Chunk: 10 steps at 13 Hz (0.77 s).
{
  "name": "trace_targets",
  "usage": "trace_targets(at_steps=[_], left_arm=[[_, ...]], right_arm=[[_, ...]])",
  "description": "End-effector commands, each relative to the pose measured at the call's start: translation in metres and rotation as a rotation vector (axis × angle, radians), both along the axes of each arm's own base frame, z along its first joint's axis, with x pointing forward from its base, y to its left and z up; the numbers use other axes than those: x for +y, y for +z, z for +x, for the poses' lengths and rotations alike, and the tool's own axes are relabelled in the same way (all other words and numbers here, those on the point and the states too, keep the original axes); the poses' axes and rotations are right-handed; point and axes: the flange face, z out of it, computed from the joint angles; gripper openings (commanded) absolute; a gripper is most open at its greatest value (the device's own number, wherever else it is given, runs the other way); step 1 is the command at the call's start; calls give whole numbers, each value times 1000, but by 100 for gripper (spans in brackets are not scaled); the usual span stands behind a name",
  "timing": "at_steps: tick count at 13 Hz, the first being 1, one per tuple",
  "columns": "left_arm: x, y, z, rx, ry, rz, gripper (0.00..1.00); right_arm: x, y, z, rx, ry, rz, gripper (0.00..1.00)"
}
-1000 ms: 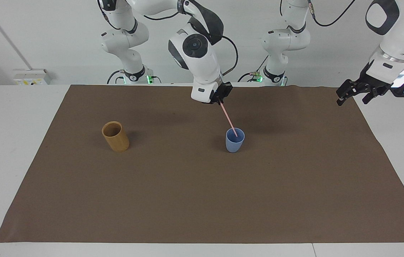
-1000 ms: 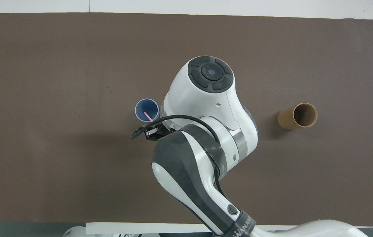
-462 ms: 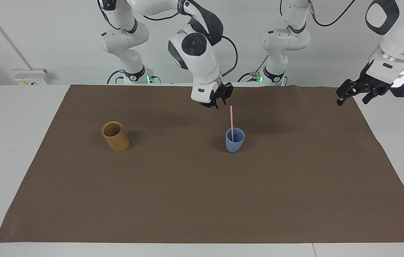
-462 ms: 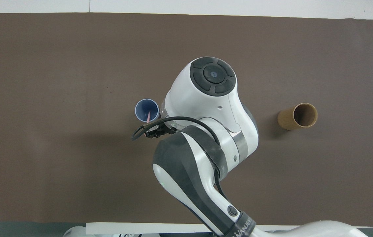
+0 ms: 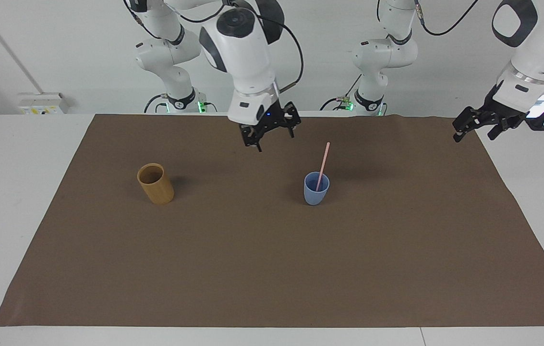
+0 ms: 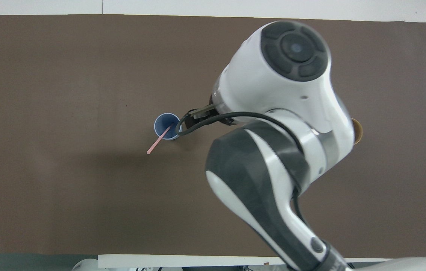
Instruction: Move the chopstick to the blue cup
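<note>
Two end effectors on show, and neither has anything in it. Right end effector [image 5: 270, 135] hangs in the air with its fingers spread wide and empty, over the brown mat [image 5: 272, 269] between the two cups, clear of the chopstick [image 5: 322, 161]. From above, the big white body of the right arm hides most of it, only the dark fingers [image 6: 199, 113] poking out just beside the blue cup [image 6: 167, 127].

And there's the chopstick, standing free in the blue cup [image 5: 316, 189]! Its lower end sits inside, and the stick leans on the rim, the pale-pink top tipped toward the left arm's end of the tabletop and toward the robots. Nothing touches it.

Blue cup stands upright near the middle of the mat. Well apart, toward the right arm's end, the tan cup [image 5: 155, 183] stands upright too.

Left end effector [image 5: 478, 124] waits up at the mat's edge on its own end of the tabletop [image 5: 22, 168], fingers apart, holding nothing.
</note>
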Motion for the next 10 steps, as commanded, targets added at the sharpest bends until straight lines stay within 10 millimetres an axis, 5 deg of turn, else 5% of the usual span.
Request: trace_targets(at_steps=[1,3,4,8,10], left_arm=[[0,-1,-2,13,1,13,100],[0,-1,-2,13,1,13,100],[0,-1,-2,13,1,13,100],[0,-1,-2,12,1,13,100],[0,0,-2,10,1,13,100]], right_arm=[[-105,37,2,-6,-123,-107,100],[-183,60,4,-3,-254,-127,100],[-207,66,2,4,-292,-131,100],[-268,100,-30,96,-206,-296,100],[-294,91,-33,125,-217,-275,100]])
